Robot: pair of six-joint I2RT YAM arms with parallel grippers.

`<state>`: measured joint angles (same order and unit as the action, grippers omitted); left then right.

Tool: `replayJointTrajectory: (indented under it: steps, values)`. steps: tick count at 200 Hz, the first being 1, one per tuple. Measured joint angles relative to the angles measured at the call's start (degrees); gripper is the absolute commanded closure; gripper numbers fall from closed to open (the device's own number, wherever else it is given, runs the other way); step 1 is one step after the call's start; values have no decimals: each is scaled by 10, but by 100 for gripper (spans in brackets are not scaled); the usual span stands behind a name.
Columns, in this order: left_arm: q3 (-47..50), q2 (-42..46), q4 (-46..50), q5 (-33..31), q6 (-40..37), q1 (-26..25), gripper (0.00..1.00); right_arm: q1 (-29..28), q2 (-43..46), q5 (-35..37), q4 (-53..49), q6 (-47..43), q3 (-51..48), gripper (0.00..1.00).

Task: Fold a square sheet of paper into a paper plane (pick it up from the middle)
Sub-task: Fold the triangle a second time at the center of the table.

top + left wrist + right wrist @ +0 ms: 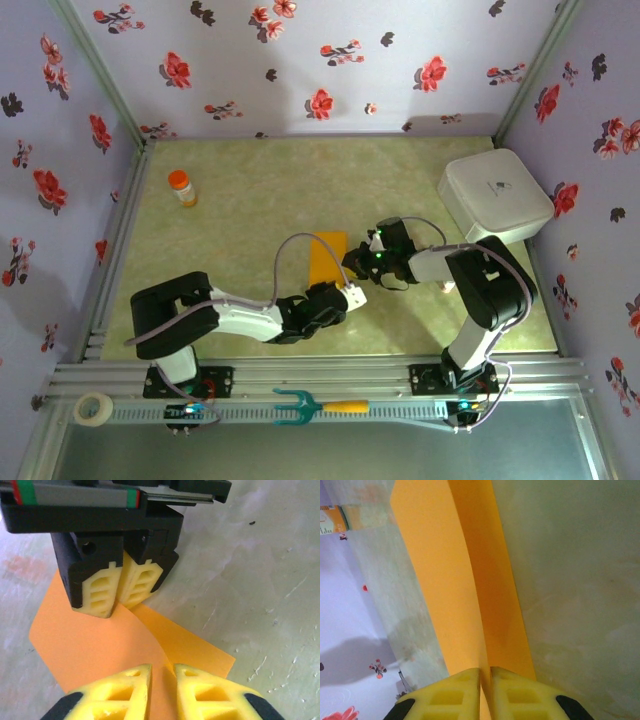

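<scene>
Loose grip on the right! The right pincer (pixel 485 677) had its yellow pads slightly apart around the near edge of the square sheet of paper (pixel 462 575). The sheet stretched straight out ahead of the fingertips, and a long crease ran away from the gap. Far ahead and off to that pincer's left stood a small bottle (pixel 330 522), well apart from the sheet.

Over on the left wrist camera, the left pincer (pixel 163 680) faced it head-on, with the paper between the two. Its fingers stood a narrow gap apart, with no bite to be seen. The sheet lay just ahead of and beneath the tips, and a curved ridge swept back into the gap. From above, the paper lay on the table (pixel 250 190) just beyond both pincers' tips.
</scene>
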<state>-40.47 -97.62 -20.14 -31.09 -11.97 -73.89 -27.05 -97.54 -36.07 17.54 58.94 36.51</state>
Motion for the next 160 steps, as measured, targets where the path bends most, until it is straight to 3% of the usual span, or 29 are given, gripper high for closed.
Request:
replayJointTrajectory:
  steps: [48, 73, 89, 121, 160]
  values:
    - [0, 30, 5, 2, 31, 2, 99, 0, 12, 8, -16, -4, 0, 81]
    - [0, 50, 23, 30, 65, 19, 100, 0, 22, 17, -31, -8, 0, 71]
    - [0, 66, 37, 74, 104, 46, 100, 0, 38, 30, -51, -15, 0, 64]
    - [0, 94, 48, 200, 181, 115, 100, 1, 93, 64, -105, -35, 0, 63]
    - [4, 97, 41, 318, 251, 161, 100, 2, 153, 89, -145, -45, -4, 69]
